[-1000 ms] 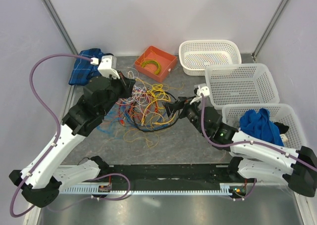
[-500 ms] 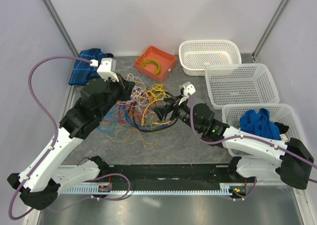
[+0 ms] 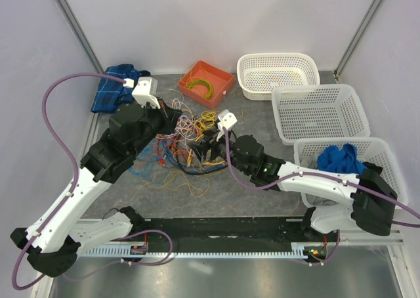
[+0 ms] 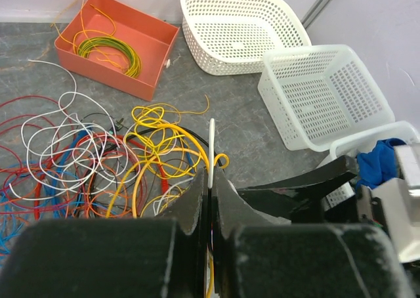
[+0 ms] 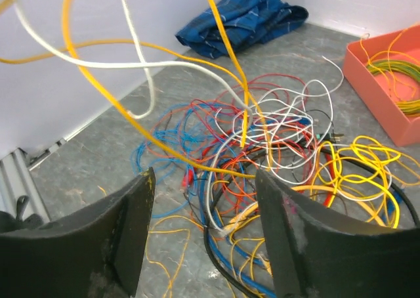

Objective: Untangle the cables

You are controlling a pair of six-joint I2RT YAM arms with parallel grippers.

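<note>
The cables lie in a loose heap of yellow, orange, red, blue, white and black strands on the grey table, in the middle of the work area between the two arms. One white cable is drawn upward out of the heap and is clamped between the closed fingers of the left gripper.

Behind the heap stands an orange tray, in which a coil of yellow-green wire is stored. Three white perforated baskets are set along the right side: a far basket, a middle basket and a near basket. A blue cloth and a dark item are held in the near basket. A second blue cloth lies at the far left corner of the table.

The left arm is extended forward with its gripper raised above the left edge of the heap. The right arm is stretched low and leftward, with the right gripper over the right part of the heap. Its fingers are spread apart, and lifted yellow and white strands cross between them without being pinched.

Compared with one second earlier, the right arm has been advanced from beside the middle basket into the heap. The left arm is nearly unchanged.
</note>
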